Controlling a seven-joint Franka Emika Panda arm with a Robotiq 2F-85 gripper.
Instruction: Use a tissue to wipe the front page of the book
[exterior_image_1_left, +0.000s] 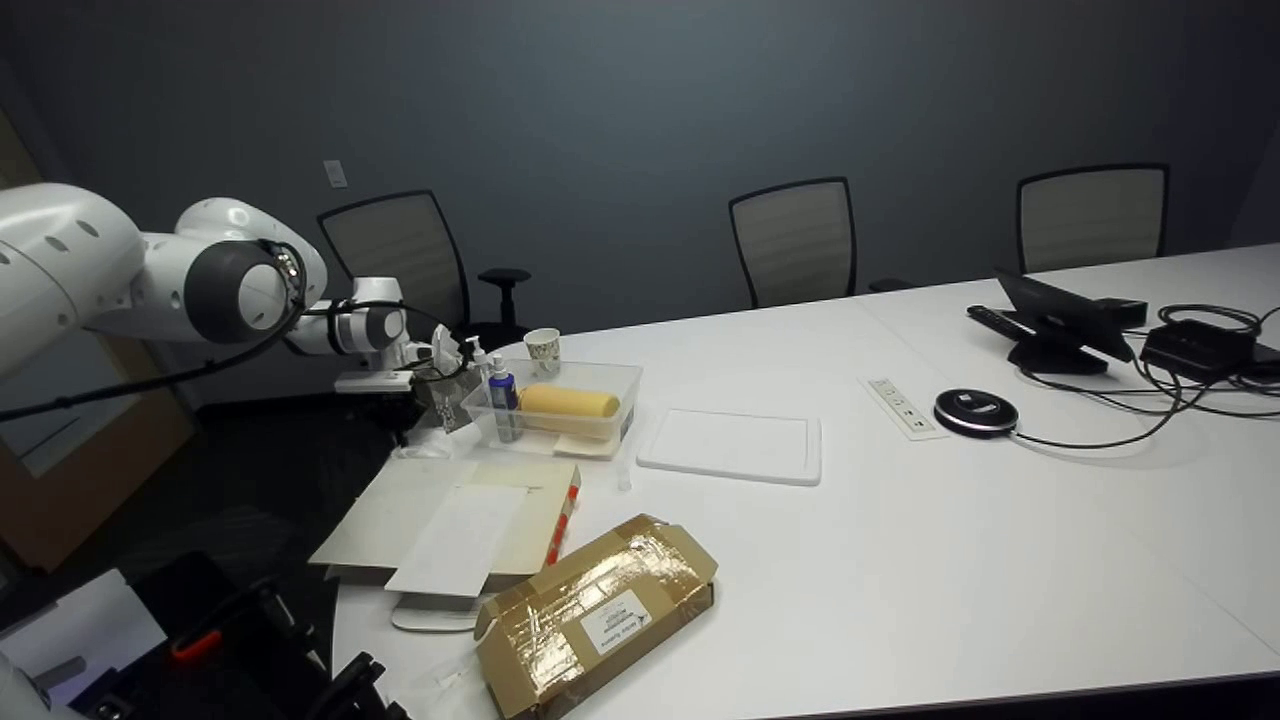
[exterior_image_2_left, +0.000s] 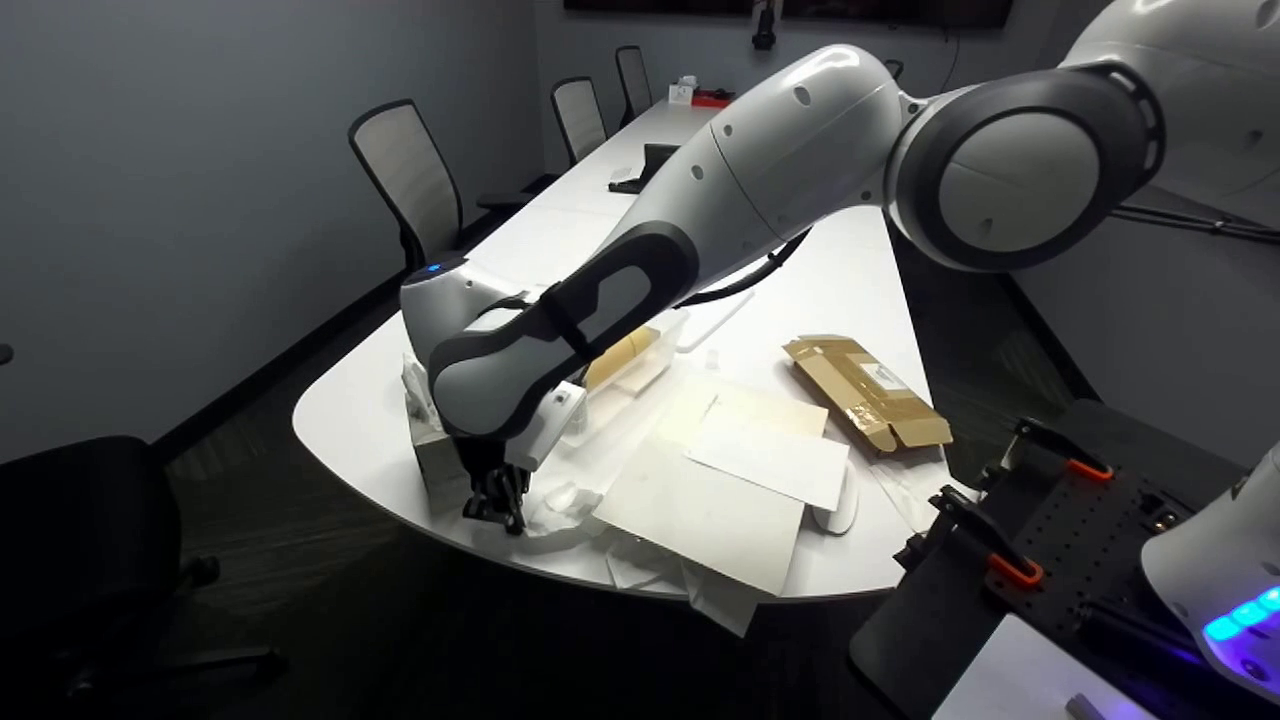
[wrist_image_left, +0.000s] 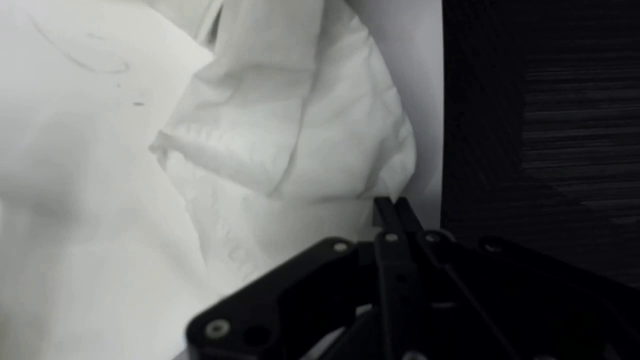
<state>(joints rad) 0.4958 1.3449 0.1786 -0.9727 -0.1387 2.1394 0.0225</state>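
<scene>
The tissue is a crumpled white piece (exterior_image_2_left: 562, 508) near the table's rounded end; it also shows in an exterior view (exterior_image_1_left: 425, 446) and large in the wrist view (wrist_image_left: 345, 120). My gripper (wrist_image_left: 393, 201) has its fingertips almost together, with a corner of the tissue running in between them. In an exterior view my gripper (exterior_image_2_left: 497, 508) is low, beside the tissue box and the table edge. The book (exterior_image_1_left: 400, 515) lies flat, pale cream, with an orange-red streak along one side; it also shows in an exterior view (exterior_image_2_left: 690, 495). A white sheet (exterior_image_1_left: 460, 540) lies over part of it.
A tissue box (exterior_image_2_left: 443, 470) stands against the gripper's side. A clear bin (exterior_image_1_left: 610, 420) holds bottles and a yellow roll. A paper cup (exterior_image_1_left: 543, 348) stands behind it. A shiny brown carton (exterior_image_1_left: 600, 610) lies by the book. A white pad (exterior_image_1_left: 735, 445) lies farther along.
</scene>
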